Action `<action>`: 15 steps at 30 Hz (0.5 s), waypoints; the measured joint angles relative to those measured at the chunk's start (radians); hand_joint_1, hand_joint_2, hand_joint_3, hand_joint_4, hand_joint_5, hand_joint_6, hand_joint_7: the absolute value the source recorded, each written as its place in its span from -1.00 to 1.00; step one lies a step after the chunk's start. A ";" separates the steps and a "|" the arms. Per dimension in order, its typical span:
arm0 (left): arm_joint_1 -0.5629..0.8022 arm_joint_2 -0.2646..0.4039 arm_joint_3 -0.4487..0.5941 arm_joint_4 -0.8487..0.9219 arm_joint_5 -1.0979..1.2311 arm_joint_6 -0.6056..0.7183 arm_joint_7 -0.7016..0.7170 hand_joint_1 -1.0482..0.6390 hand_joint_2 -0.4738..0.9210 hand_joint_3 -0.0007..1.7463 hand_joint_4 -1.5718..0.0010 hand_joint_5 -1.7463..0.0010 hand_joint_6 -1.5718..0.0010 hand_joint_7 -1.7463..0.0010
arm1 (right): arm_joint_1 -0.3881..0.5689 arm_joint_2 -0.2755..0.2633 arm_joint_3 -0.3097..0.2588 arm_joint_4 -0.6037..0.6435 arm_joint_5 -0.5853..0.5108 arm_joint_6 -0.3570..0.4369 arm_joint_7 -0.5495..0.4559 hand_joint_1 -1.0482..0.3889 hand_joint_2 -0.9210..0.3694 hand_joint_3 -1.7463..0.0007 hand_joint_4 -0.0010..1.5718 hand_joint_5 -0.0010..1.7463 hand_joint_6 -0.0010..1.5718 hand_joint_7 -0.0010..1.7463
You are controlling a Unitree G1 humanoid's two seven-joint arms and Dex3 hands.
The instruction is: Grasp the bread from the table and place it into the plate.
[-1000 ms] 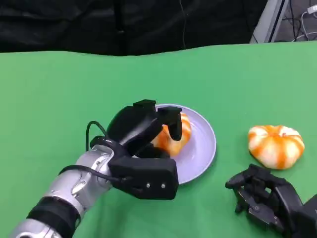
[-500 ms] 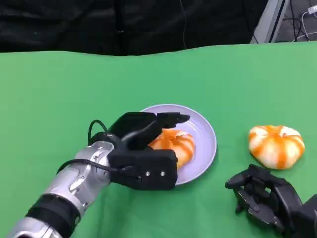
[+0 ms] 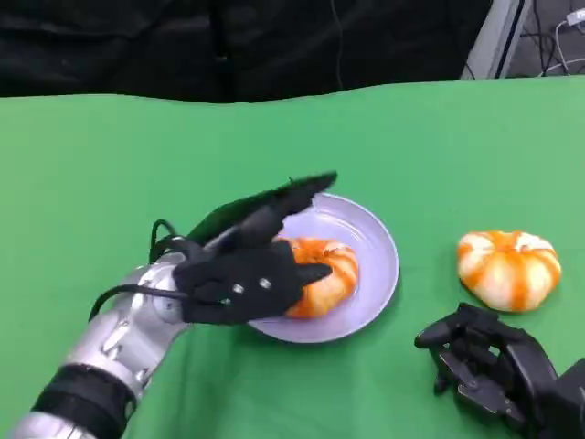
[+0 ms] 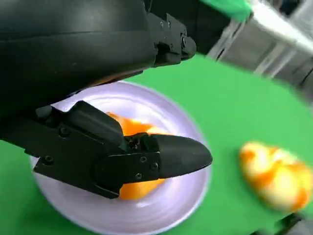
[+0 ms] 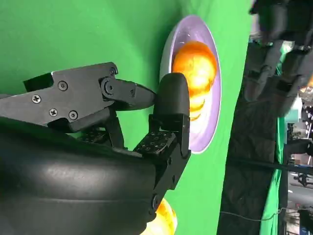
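Observation:
An orange-and-white striped bread [image 3: 327, 272] lies in the lilac plate [image 3: 382, 240] at the table's middle. My left hand [image 3: 245, 267] hovers at the plate's left edge with its fingers spread apart over the bread, gripping nothing; its thumb is close beside the bread. The left wrist view shows the same bread [image 4: 133, 131] on the plate [image 4: 191, 198] beyond the left hand [image 4: 98, 93]. My right hand [image 3: 486, 364] rests at the lower right with fingers curled in on nothing. In the right wrist view the right hand [image 5: 102, 166] faces the plate [image 5: 197, 141] and bread [image 5: 195, 62].
A second striped bread [image 3: 509, 267] sits on the green cloth right of the plate, just beyond my right hand; it also appears as the second bread [image 4: 274, 175] and the second bread [image 5: 164, 218]. A black backdrop bounds the table's far edge.
The left hand let go of the bread on the plate, spread its fingers and rose a little. The right hand stayed still.

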 measured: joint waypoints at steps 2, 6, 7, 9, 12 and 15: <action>0.011 0.000 0.020 0.000 -0.036 -0.014 -0.014 -0.87 1.00 -0.16 1.00 1.00 1.00 1.00 | 0.000 0.000 0.000 0.000 0.000 0.000 0.000 0.10 -1.00 0.46 -0.11 1.00 -0.04 0.21; 0.019 -0.002 0.039 -0.001 -0.070 -0.035 -0.035 -0.79 1.00 -0.19 0.94 0.98 0.95 0.98 | -0.001 0.001 0.000 0.000 0.000 0.001 0.001 0.09 -1.00 0.48 -0.15 1.00 -0.05 0.22; 0.037 -0.010 0.069 -0.009 -0.126 -0.063 -0.046 -0.78 1.00 -0.20 0.93 0.98 0.94 0.98 | -0.001 0.001 0.000 0.000 0.000 0.001 0.002 0.09 -1.00 0.48 -0.15 1.00 -0.05 0.23; 0.067 -0.023 0.116 -0.032 -0.215 -0.108 -0.071 -0.74 1.00 -0.26 0.87 0.96 0.90 0.97 | -0.002 0.001 -0.001 0.001 0.002 0.001 0.003 0.10 -1.00 0.49 -0.16 1.00 -0.05 0.23; 0.095 -0.037 0.180 -0.056 -0.341 -0.140 -0.128 -0.67 1.00 -0.31 0.85 0.97 0.88 0.97 | -0.004 0.000 -0.003 0.005 0.002 0.001 0.006 0.10 -1.00 0.48 -0.15 1.00 -0.05 0.23; 0.141 -0.054 0.238 -0.092 -0.495 -0.147 -0.231 -0.67 1.00 -0.35 0.83 0.97 0.86 0.97 | -0.006 0.000 -0.004 0.010 0.002 -0.001 0.010 0.10 -1.00 0.47 -0.15 1.00 -0.06 0.23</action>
